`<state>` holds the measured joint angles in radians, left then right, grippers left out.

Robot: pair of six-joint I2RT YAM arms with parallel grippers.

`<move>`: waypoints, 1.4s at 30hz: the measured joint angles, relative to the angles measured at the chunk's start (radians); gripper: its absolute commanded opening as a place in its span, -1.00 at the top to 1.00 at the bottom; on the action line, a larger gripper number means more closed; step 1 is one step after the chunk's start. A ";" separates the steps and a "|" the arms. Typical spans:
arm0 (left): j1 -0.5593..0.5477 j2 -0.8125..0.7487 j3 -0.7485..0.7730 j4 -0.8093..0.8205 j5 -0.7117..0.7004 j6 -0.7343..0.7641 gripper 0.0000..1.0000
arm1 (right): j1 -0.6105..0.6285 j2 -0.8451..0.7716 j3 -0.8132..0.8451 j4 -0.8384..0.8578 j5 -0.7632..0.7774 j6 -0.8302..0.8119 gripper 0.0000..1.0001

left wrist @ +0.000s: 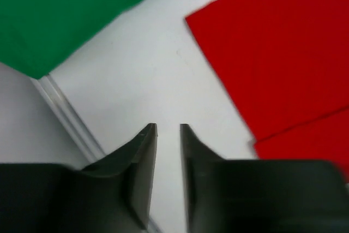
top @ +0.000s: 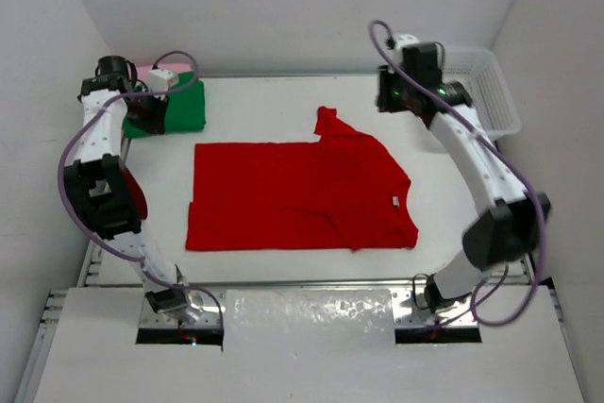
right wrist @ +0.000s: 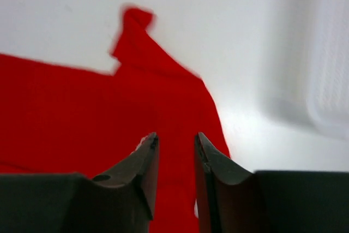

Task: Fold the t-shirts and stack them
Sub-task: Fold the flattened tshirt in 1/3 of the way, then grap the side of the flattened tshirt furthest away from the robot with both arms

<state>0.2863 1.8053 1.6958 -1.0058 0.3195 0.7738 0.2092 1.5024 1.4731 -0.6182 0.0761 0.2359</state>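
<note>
One t-shirt [top: 297, 195] lies spread across the middle of the table [top: 264, 110], in the centre of the top view. A pile of folded t-shirts [top: 184, 106] sits at the table's upper left corner, apart from it. The mesh basket [top: 491, 92] stands at the upper right of the frame.

Nothing readable here tbh, the little white tag [top: 394, 201] on the red t-shirt [top: 283, 205] is way too small.

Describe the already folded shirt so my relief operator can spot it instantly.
Look at the white table's far left corner. The green t-shirt lies there, folded into a compact rectangle. Its neighbour, the red t-shirt, is larger and spread out mid-table.
</note>
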 measured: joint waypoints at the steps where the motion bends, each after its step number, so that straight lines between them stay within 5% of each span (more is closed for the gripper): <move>1: 0.002 0.021 0.027 -0.001 0.008 -0.023 0.10 | 0.034 0.087 0.096 0.009 -0.014 -0.024 0.04; 2: 0.000 0.035 0.054 0.000 0.009 -0.049 -0.88 | 0.061 0.181 0.195 -0.003 -0.027 -0.045 -0.04; 3: -0.004 0.042 0.077 0.009 0.002 -0.070 -0.99 | 0.083 0.267 0.283 0.002 -0.040 -0.078 -0.32; 5: -0.008 0.030 0.118 0.073 -0.055 -0.094 -0.99 | 0.111 0.396 0.389 0.012 -0.061 -0.095 -0.94; 9: -0.010 0.050 0.380 0.196 -0.156 -0.158 -0.90 | 0.130 0.564 0.441 0.050 -0.121 -0.127 -0.98; 11: 0.010 0.082 0.521 0.290 -0.119 -0.198 -0.60 | 0.125 0.613 0.432 0.095 -0.180 -0.122 -0.98; 14: 0.029 0.053 0.505 0.371 -0.040 -0.242 -0.49 | 0.124 0.681 0.465 0.134 -0.233 -0.114 -0.55; 16: 0.038 0.007 0.358 0.418 -0.016 -0.283 -0.50 | 0.136 0.732 0.537 0.121 -0.185 -0.146 0.22; 18: 0.035 -0.014 0.195 0.423 0.010 -0.324 -0.44 | 0.166 0.769 0.589 0.115 -0.100 -0.177 0.57; 20: 0.031 0.007 0.038 0.417 0.030 -0.364 -0.35 | 0.202 0.784 0.599 0.108 -0.035 -0.195 0.51; 23: 0.020 0.098 -0.127 0.385 0.034 -0.409 -0.29 | 0.249 0.818 0.600 0.098 0.000 -0.209 0.17; 28: 0.011 0.192 -0.227 0.385 0.021 -0.473 -0.30 | 0.269 0.921 0.607 0.105 -0.007 -0.208 0.00; 42: -0.077 0.317 -0.169 0.544 0.000 -0.579 -0.29 | 0.251 1.046 0.675 0.116 0.118 -0.185 0.21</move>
<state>0.2096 2.1223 1.5272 -0.4614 0.3191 0.1947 0.4603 2.5484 2.1483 -0.5026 0.1944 0.0509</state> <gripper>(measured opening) 0.648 0.423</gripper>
